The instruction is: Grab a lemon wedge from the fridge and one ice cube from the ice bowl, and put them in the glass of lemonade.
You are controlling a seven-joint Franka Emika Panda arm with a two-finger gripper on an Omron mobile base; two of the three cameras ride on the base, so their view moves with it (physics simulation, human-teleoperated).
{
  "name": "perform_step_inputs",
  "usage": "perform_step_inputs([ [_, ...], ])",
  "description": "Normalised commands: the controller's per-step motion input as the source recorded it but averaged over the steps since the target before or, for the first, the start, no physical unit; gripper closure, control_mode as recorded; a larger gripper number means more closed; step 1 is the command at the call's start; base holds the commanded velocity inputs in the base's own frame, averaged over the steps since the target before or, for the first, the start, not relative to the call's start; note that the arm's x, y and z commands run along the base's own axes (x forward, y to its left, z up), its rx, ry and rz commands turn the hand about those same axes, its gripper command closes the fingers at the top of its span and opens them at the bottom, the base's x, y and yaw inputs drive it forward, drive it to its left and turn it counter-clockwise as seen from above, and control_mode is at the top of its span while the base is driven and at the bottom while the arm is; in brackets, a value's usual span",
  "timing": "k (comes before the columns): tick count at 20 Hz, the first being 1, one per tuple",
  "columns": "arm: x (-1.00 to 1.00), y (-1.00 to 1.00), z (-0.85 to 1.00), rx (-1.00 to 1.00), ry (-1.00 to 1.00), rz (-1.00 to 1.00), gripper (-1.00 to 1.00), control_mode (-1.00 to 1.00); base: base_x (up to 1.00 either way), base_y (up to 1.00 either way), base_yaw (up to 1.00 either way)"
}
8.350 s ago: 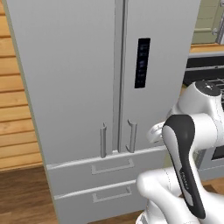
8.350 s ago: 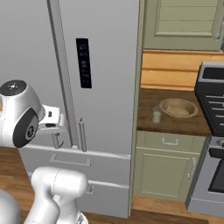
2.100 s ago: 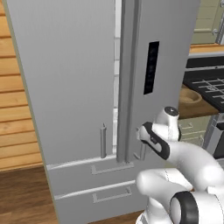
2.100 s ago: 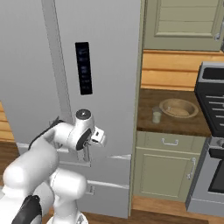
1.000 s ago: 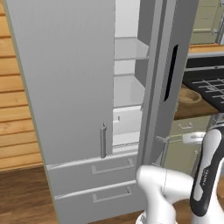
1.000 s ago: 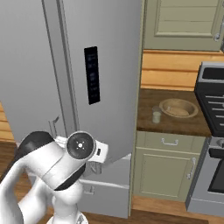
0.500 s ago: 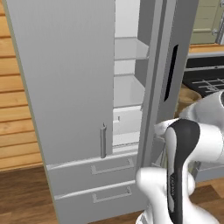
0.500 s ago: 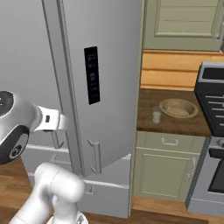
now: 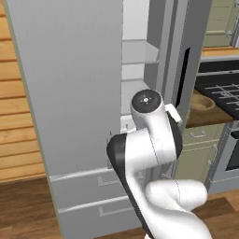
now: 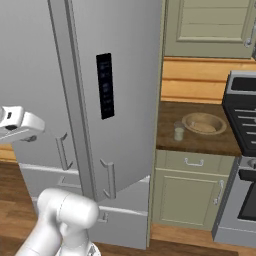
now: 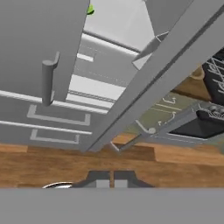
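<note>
The fridge (image 9: pixel 70 84) stands with its left door shut and its right door (image 10: pixel 125 95), the one with the black panel, swung partly open. White shelves (image 9: pixel 135 58) show in the gap. In the hand view a tiny lime-green lemon wedge (image 11: pixel 90 9) lies on a white shelf at the top, past the left door's bar handle (image 11: pixel 48 81). My gripper (image 11: pixel 111 178) is shut on nothing and points low at the fridge front. The glass of lemonade (image 10: pixel 179 131) stands on the dark counter beside the tan ice bowl (image 10: pixel 203 123), right of the fridge. The ice bowl (image 9: pixel 203 102) is half hidden by the open door.
The open door's edge (image 11: pixel 153 83) runs diagonally across the hand view, between me and the counter. A black stove (image 10: pixel 242 115) stands right of the bowl. Green cabinets (image 10: pixel 190 190) sit under the counter. My own arm (image 9: pixel 144 149) blocks the lower part of the fridge opening.
The right door, pulled open two seconds ago, has stayed at the same angle over the last second. My arm has swung up in front of the opening, away from the handle.
</note>
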Motion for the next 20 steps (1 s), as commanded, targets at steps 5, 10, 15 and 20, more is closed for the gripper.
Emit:
perform_step_inputs([
  [5,0.67,0.14,0.00,-0.27,0.08,-0.15,-1.00,-1.00,0.00,0.00,0.00],
  [10,0.95,-0.02,-0.17,-0.29,0.02,-0.11,-1.00,-1.00,0.00,0.00,0.00],
  [15,0.97,0.00,-0.25,-0.26,0.10,-0.09,-1.00,-1.00,0.00,0.00,0.00],
  [20,0.27,-0.20,0.00,-0.14,0.13,-0.01,-1.00,-1.00,0.00,0.00,0.00],
])
